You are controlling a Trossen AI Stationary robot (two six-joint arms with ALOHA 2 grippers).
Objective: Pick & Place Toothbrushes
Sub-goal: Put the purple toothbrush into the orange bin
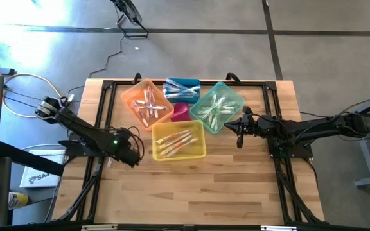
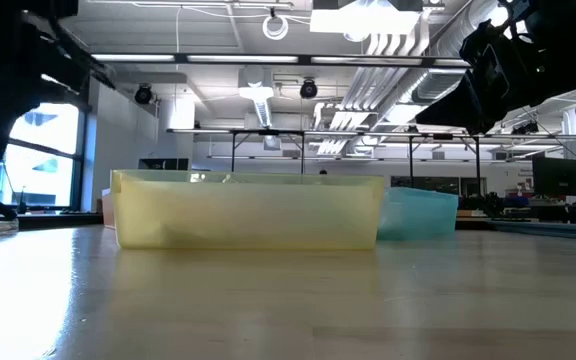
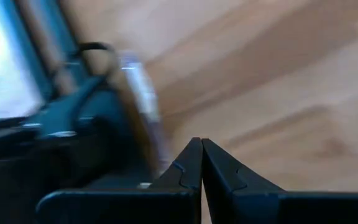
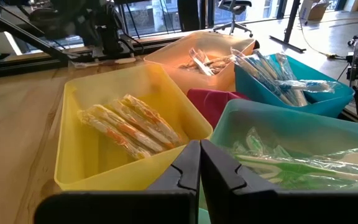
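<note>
The toothbrushes lie in clear wrappers inside several coloured bins at the table's middle. The yellow bin [image 1: 179, 140] holds orange-accented ones [image 4: 129, 127], and more lie in the orange bin [image 1: 148, 104], the blue bin [image 1: 182, 88] and the teal bin [image 1: 217, 107]. My left gripper [image 3: 202, 144] is shut with nothing in it and points down at bare wood just left of the yellow bin [image 1: 131, 158]. My right gripper [image 4: 200, 146] is shut with nothing in it. It hangs nearly level at the teal bin's right side [image 1: 231, 124] and faces the bins.
A small red bin [image 1: 180, 113] sits among the other bins. A black frame [image 1: 101, 96] runs along the table's far and side edges. Bare wood [image 1: 191, 192] stretches from the bins to the near edge. Cables [image 1: 18, 96] lie off the table's left.
</note>
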